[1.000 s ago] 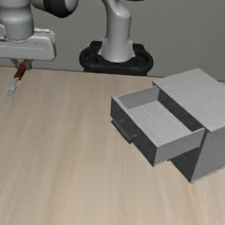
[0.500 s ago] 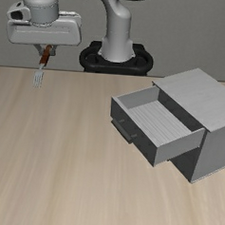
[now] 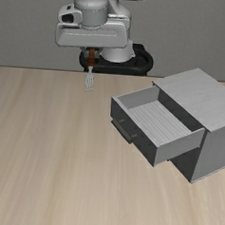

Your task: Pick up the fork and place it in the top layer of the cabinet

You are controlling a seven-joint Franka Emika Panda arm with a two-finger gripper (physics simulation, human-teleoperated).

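Grey cabinet [image 3: 208, 110]: right of the frame in the exterior view, top drawer [image 3: 159, 125] pulled out toward the lower left.
Fork [image 3: 89, 78]: upper middle, hanging tines-down above the counter [image 3: 45, 157], well apart from the drawer.
Fingers [image 3: 87, 54]: clenched on the fork's brown handle; the fork hangs straight below them.
Risk: a grip this high may let the fork swing or slip; carried low, its tines could strike the drawer's wall.

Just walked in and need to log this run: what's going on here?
The Franka arm's gripper holds a fork by its handle, tines down, in the air above the table. The cabinet stands to the exterior view's right with its top drawer pulled open; the fork is not in it yet.
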